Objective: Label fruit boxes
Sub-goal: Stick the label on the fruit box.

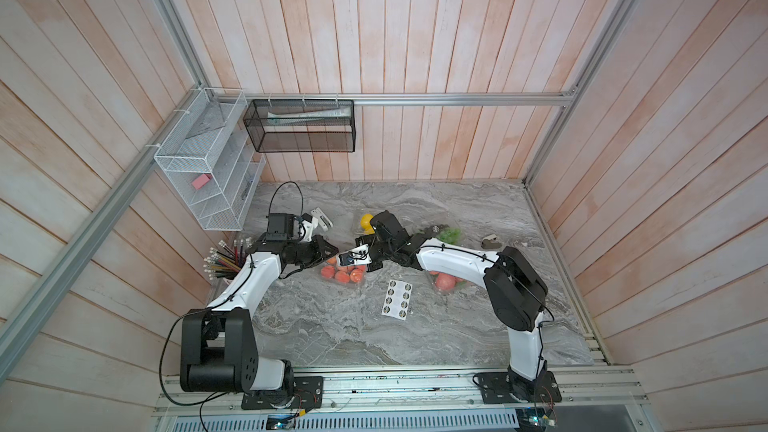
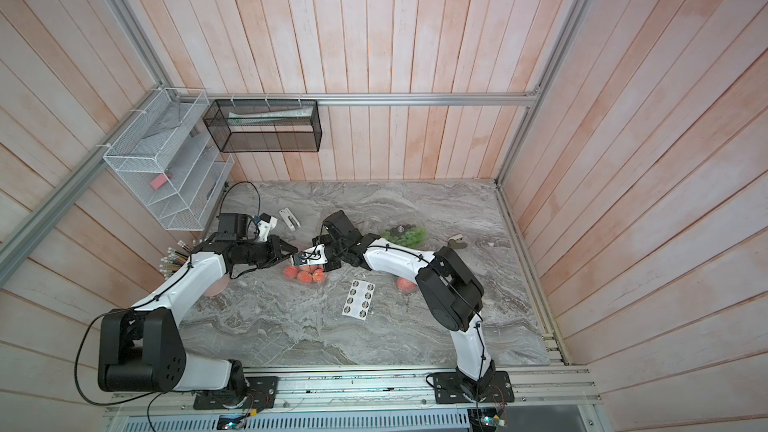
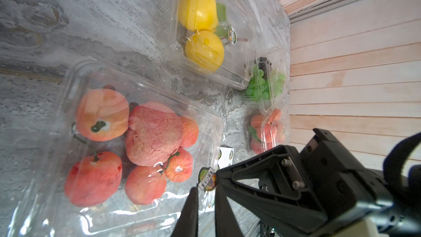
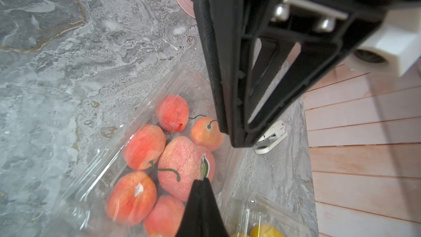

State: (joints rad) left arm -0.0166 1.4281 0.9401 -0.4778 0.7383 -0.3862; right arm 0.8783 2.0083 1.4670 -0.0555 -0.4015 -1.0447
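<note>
Fruit boxes [image 1: 345,276] lie mid-table: thin clear clamshells, likely light, springy and slippery, best steadied at the rim. Right gripper [image 4: 201,181] pinches a sticker [image 4: 204,166] above the apple box [image 3: 145,80]; left gripper [image 3: 206,189], jaws narrow, seems to flank it without yet gripping

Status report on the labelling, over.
Right gripper shut on sticker, over apple box. Left gripper slightly open at sticker. Box shows no label yet. Nothing blocks the lid.

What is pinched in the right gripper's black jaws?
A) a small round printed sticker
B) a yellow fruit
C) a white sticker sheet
A: the shut right gripper pinches the small round printed sticker near the clear plastic box of red-orange fruit.
</note>
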